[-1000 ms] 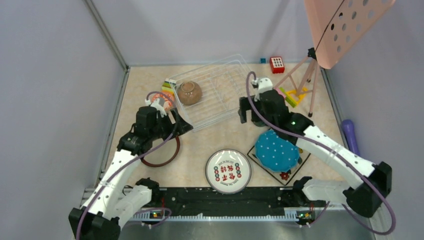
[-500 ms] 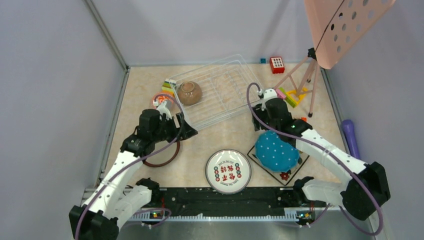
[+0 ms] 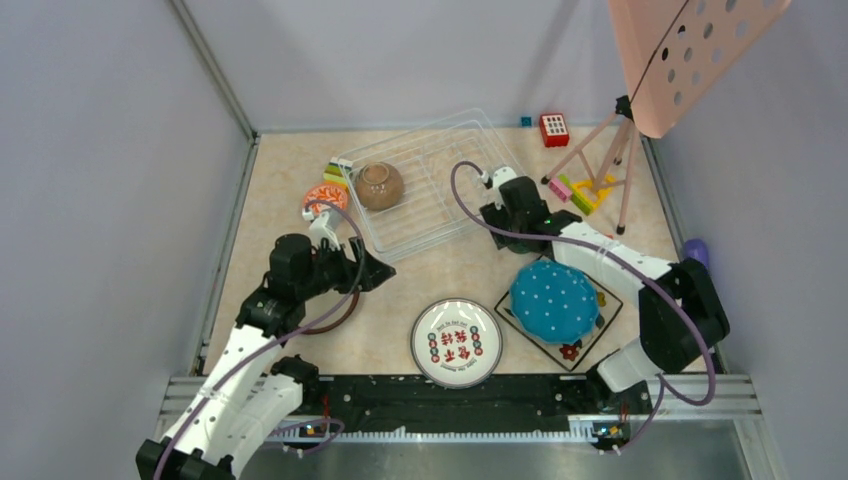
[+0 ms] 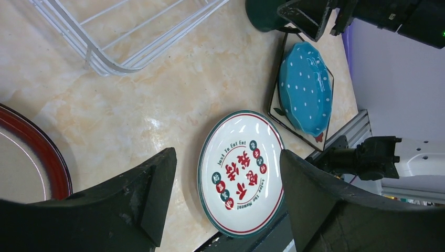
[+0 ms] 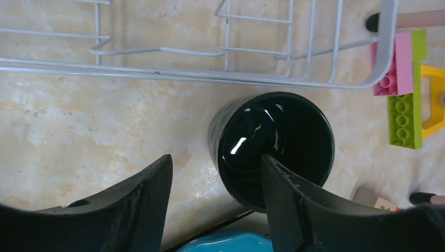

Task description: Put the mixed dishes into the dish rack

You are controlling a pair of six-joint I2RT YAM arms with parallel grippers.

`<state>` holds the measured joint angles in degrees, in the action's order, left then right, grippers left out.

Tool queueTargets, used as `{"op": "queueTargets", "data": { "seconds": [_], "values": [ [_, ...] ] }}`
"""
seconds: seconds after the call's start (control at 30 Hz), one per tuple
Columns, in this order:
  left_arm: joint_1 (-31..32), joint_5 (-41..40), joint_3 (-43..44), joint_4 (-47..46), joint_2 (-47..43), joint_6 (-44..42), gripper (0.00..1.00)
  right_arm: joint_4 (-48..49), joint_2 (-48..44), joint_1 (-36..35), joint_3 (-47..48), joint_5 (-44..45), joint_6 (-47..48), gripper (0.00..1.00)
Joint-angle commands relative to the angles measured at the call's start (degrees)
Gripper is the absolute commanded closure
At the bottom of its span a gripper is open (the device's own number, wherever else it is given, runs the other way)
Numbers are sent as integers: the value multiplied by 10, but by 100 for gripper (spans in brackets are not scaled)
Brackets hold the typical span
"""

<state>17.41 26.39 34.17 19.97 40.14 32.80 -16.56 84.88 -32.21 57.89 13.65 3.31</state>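
Between the spread fingers of the right gripper, the dark green mug is standing upright on the table, mouth up, sitting nearer one finger than the other; the jaws are gaping wide and gripping nothing, and I cannot tell whether a finger is touching the mug; just past the fingertips the dish rack is showing its near rim, with toy blocks lying beyond the mug; the left gripper is likewise hanging wide open, holding nothing; the white plate with red characters is lying flat under its gap; farther out the blue white-dotted plate is resting on the black square plate; behind one finger the dark red-rimmed round plate is lying partly hidden; the brown bowl is sitting inside the rack.
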Motion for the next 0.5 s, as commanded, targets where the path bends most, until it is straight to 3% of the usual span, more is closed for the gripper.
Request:
{"op": "queueTargets", "data": {
  "seconds": [0.0, 0.17, 0.27, 0.33, 0.37, 0.47],
  "values": [
    [3, 12, 2, -33, 13, 2, 23, 18, 31, 3, 34, -1, 17, 41],
    [3, 16, 0, -44, 20, 12, 24, 20, 57, 5, 34, 3, 19, 45],
    [3, 12, -2, -46, 20, 15, 24, 16, 68, 6, 33, 4, 9, 55],
    [3, 9, -1, -44, 22, 15, 24, 19, 73, 6, 30, -2, 6, 56],
    [3, 7, 1, -39, 22, 15, 24, 19, 76, 6, 30, -9, 7, 63],
    [3, 1, -2, -35, 18, 20, 24, 1, 80, 6, 39, -24, 4, 99]
  ]
}}
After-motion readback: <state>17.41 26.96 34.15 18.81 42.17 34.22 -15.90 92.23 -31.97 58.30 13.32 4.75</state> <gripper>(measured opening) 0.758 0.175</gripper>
